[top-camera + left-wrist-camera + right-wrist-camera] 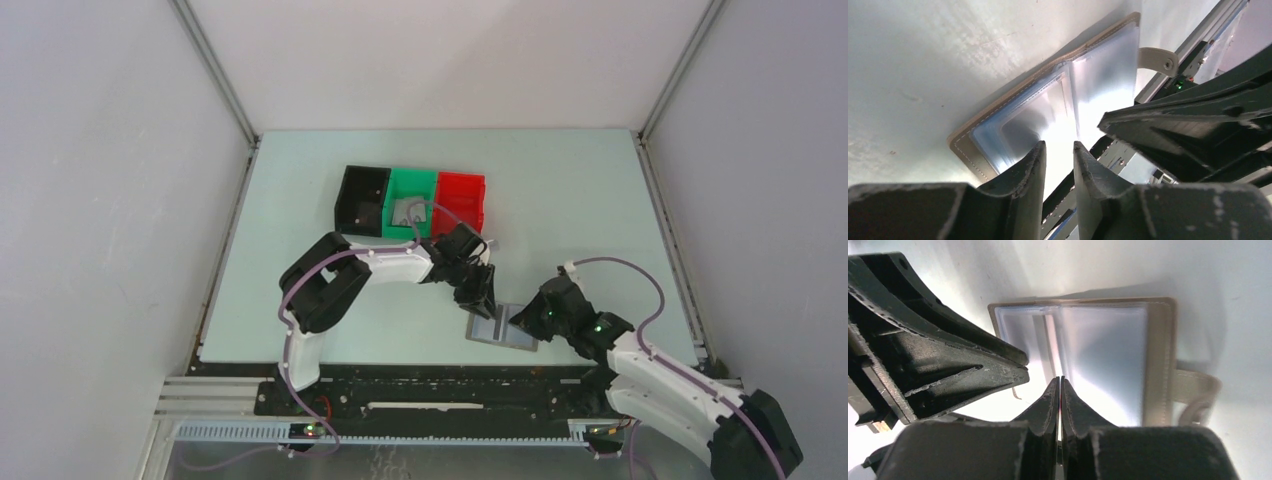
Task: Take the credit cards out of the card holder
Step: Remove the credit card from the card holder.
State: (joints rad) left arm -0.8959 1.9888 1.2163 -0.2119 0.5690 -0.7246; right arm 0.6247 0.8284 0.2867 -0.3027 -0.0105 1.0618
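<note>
The card holder (pixel 503 330) lies open and flat near the table's front edge, with a taupe stitched border, blue-grey pockets and a tab (pixel 1193 390). It also shows in the left wrist view (pixel 1048 100) and the right wrist view (pixel 1108 345). My left gripper (pixel 485 303) hangs over its left half, jaws a narrow gap apart (pixel 1059 150) with nothing between them. My right gripper (pixel 522 318) is shut, tips (pixel 1059 381) at the holder's middle fold. Glare hides the pockets; no tan-orange card shows. A flat grey piece (pixel 405 212) lies in the green bin.
Three plastic bins stand in a row behind the arms: black (pixel 362 198), green (pixel 412 185) and red (pixel 460 203). The table's front rail (pixel 1193 45) runs just past the holder. The two grippers are close together over the holder.
</note>
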